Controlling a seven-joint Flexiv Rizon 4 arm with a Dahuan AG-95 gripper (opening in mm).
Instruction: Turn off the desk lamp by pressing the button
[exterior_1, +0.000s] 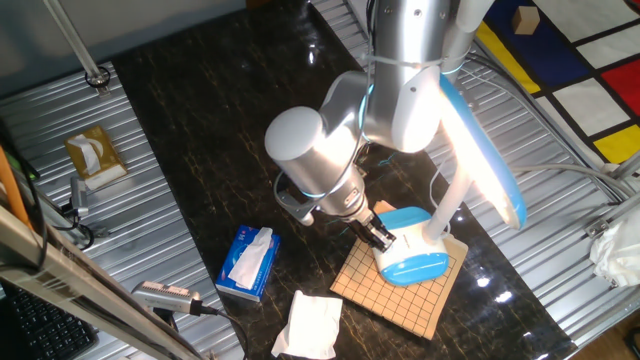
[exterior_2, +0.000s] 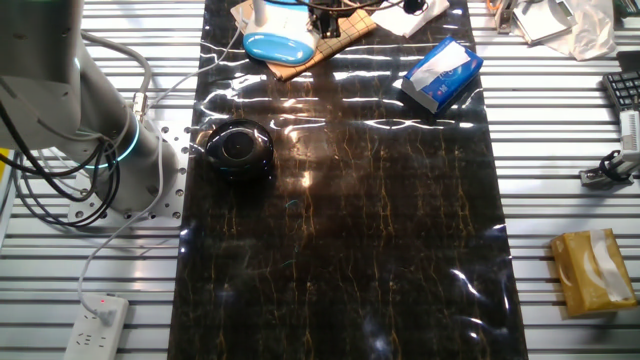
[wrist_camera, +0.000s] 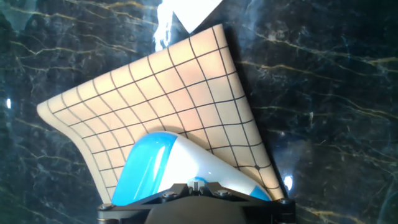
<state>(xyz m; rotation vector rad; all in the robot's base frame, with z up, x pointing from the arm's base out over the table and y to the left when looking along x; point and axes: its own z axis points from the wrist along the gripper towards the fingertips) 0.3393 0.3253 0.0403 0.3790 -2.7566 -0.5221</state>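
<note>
The desk lamp stands on a tan grid board (exterior_1: 400, 290) at the right of the dark table. Its sky-blue and white oval base (exterior_1: 412, 258) sits on the board, and its long blue-backed head (exterior_1: 490, 165) reaches up and to the right. My gripper (exterior_1: 380, 237) comes down from the left, and its fingertips are on the left top of the base. In the hand view the fingertips (wrist_camera: 196, 183) meet with no gap, right over the white and blue base (wrist_camera: 163, 163). The button is hidden under them. The base also shows in the other fixed view (exterior_2: 280, 45).
A blue tissue box (exterior_1: 247, 262) and a white paper napkin (exterior_1: 310, 325) lie left of the board. A yellow tissue box (exterior_1: 95, 158) sits on the metal slats at the far left. A black dome-shaped object (exterior_2: 240, 150) rests on the table near the arm's base.
</note>
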